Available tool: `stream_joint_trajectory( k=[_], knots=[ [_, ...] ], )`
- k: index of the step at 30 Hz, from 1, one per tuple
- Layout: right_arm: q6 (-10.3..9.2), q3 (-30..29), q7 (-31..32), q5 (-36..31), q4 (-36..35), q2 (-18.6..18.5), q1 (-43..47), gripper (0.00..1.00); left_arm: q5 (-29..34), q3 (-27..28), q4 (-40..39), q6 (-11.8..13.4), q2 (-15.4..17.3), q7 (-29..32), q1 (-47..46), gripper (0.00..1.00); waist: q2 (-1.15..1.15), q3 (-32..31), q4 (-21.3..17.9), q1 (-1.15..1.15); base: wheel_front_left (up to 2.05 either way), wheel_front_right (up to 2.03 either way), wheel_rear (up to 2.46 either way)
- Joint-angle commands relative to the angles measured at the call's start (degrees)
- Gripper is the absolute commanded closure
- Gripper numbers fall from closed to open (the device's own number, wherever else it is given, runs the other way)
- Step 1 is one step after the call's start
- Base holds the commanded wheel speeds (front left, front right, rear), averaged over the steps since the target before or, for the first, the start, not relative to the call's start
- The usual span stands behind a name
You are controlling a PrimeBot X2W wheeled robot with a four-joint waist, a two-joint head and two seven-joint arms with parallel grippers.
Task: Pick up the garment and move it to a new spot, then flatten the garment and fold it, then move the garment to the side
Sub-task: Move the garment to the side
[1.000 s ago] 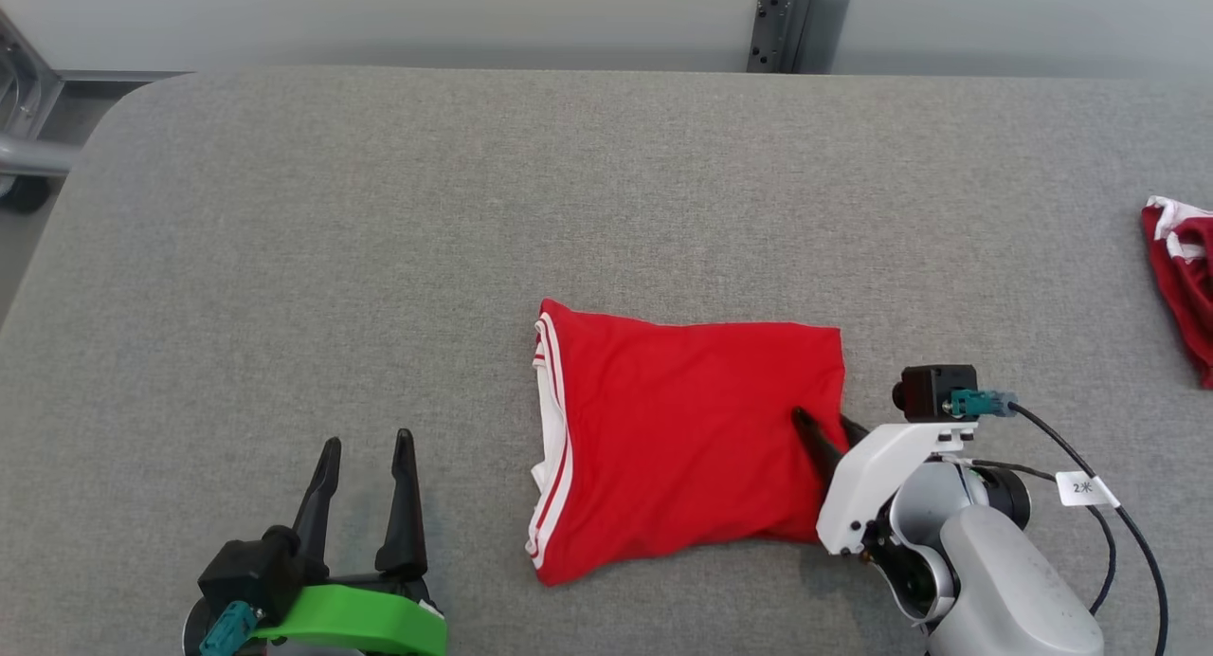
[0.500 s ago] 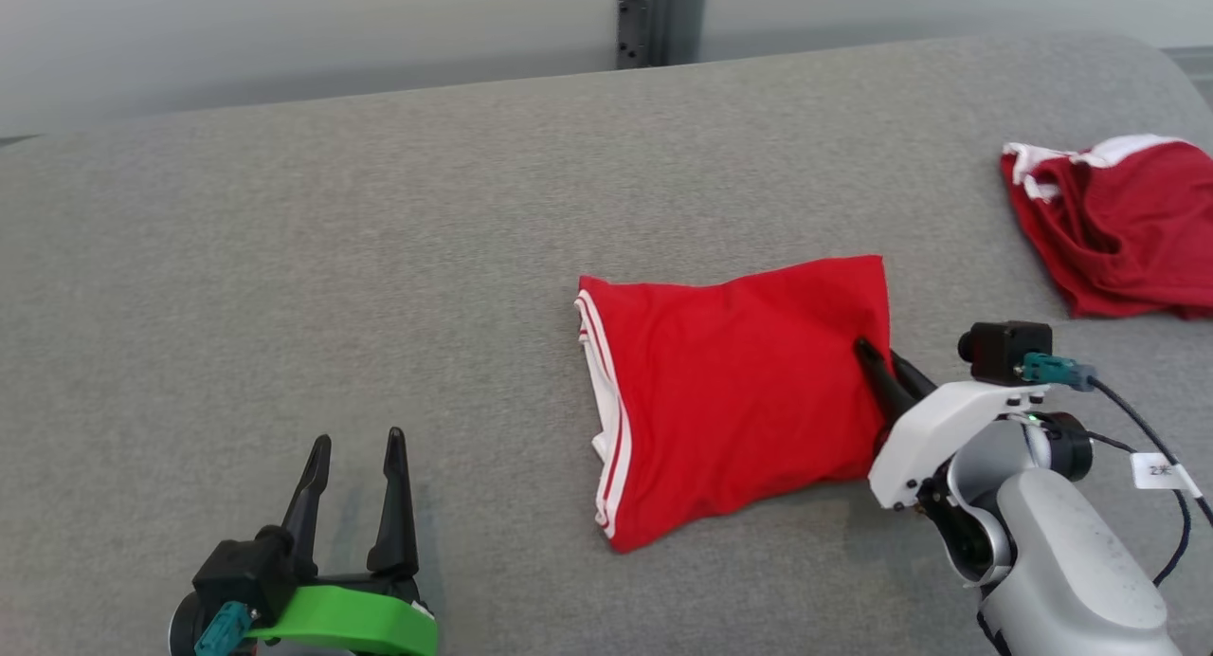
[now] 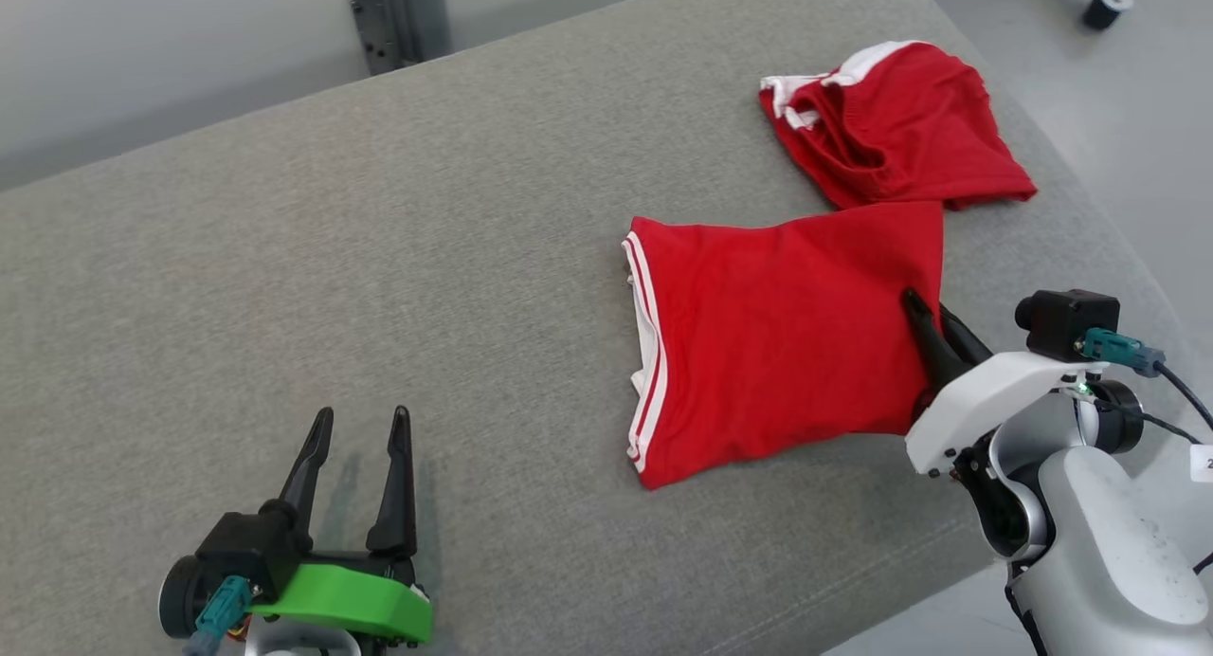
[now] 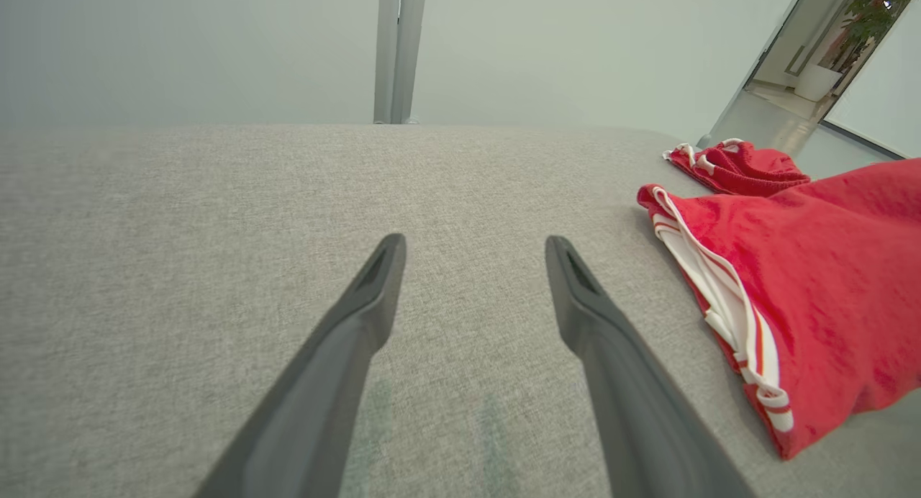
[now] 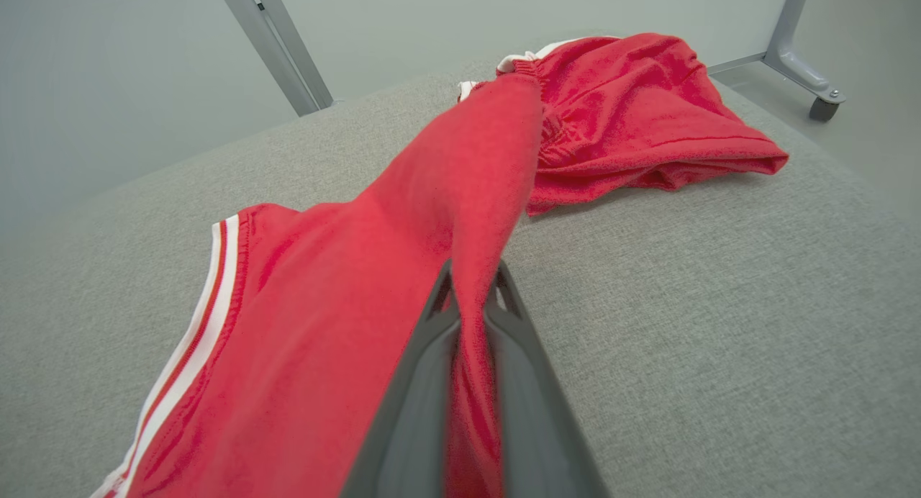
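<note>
Pinching the folded red garment (image 3: 777,343) by its edge in the right gripper (image 3: 929,305); holding the left gripper (image 3: 364,411) wide, empty.

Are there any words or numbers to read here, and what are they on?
"2", on the white tag, cut off by the picture's edge; the rest is hidden.
Nothing written on the folded garment or the crumpled garment.

Left gripper (image 3: 364,411): low, at lower left of head view. Fingers (image 4: 604,340) spread wide, pointing forward, level over the desk.
Right gripper (image 3: 929,303): lower right, grey forearm (image 3: 1109,561) angled up-left. Fingers pressed together, pinching the garment (image 3: 777,334) at its edge.
</note>
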Motion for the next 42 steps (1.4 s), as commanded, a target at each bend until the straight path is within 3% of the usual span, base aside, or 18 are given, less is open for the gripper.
stream_joint_trajectory(
  k=[1,16,30,42],
  knots=[
    [-0.06,-0.3,-0.6,-0.4,-0.4,0.1,-0.3,1.00,0.3,-0.1,-0.2,0.0,0.6,0.2,-1.0,0.00,0.00,2.0,-3.8,0.00,0.00,0.00,0.00],
    [-0.07,-3.0,2.2,-3.9,2.2,-2.1,-13.3,1.00,-1.0,-0.8,0.1,0.5,-0.1,-0.2,-1.9,0.00,0.00,0.6,1.9,0.00,0.00,0.00,0.00],
    [-0.07,-8.5,3.6,-10.7,13.0,-11.3,-26.0,1.00,-0.8,-1.3,0.2,0.3,-0.4,-0.9,-3.6,0.00,0.00,4.2,8.9,0.00,0.00,0.00,0.00],
    [-0.08,-21.5,1.1,-19.8,24.1,-18.7,-30.5,1.00,0.6,-2.5,-0.7,0.2,0.0,-1.1,-6.8,0.00,0.00,12.7,15.1,0.00,0.00,0.00,0.00]
  ],
)
